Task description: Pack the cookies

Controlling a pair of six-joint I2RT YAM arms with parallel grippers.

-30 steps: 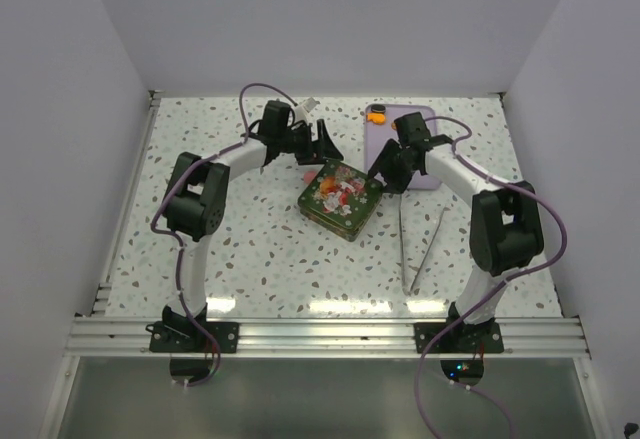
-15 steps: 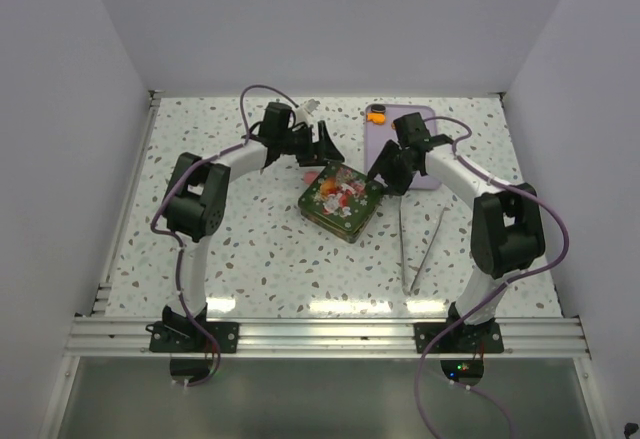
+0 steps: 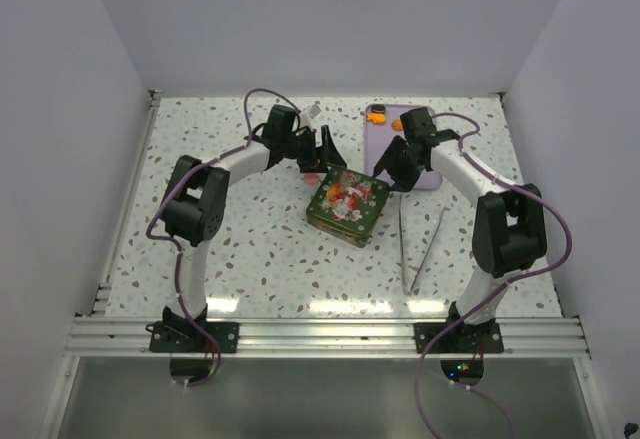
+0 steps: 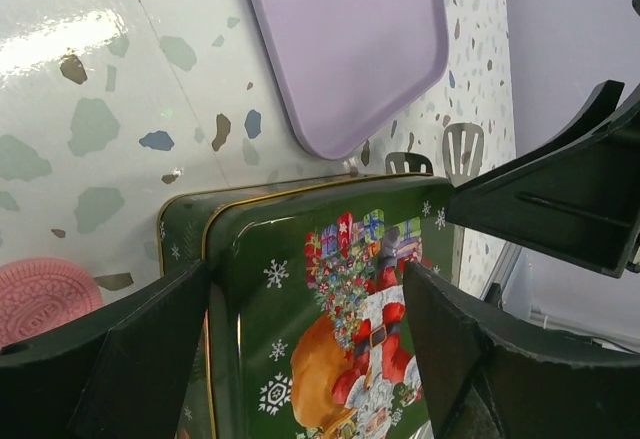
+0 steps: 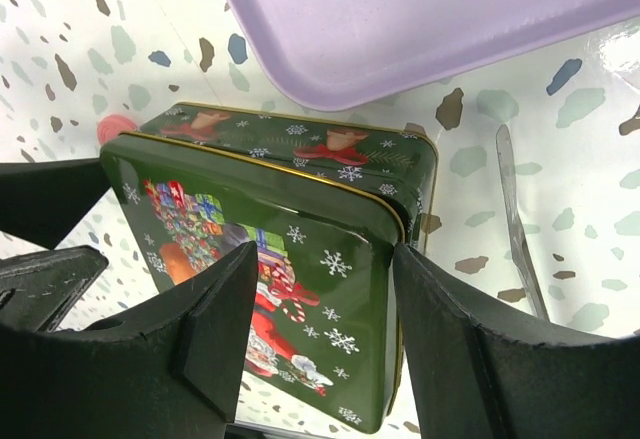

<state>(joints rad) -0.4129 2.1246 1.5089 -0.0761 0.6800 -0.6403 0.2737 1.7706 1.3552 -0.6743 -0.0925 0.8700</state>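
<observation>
A green Christmas tin [image 3: 347, 206] with its Santa lid [image 4: 340, 299] on it sits mid-table; the lid looks slightly askew on the box [image 5: 300, 144]. My left gripper [image 3: 325, 159] is open, its jaws spread over the lid's far-left corner [image 4: 305, 289]. My right gripper [image 3: 392, 171] is open over the lid's far-right corner [image 5: 325, 269]. A pink cookie [image 4: 35, 299] lies on the table by the tin's far-left side [image 5: 118, 127]. Orange cookies [image 3: 380, 115] lie on the purple tray [image 3: 420, 154]. Any cookies inside the tin are hidden.
Metal tongs [image 3: 420, 249] lie on the table right of the tin, also in the right wrist view [image 5: 520, 229]. The purple tray's edge [image 5: 420, 29] is just beyond the tin. White walls enclose the table on three sides.
My left gripper has barely moved. The tin has shifted slightly right and nearer and has turned a little. My right gripper has moved up a little.
</observation>
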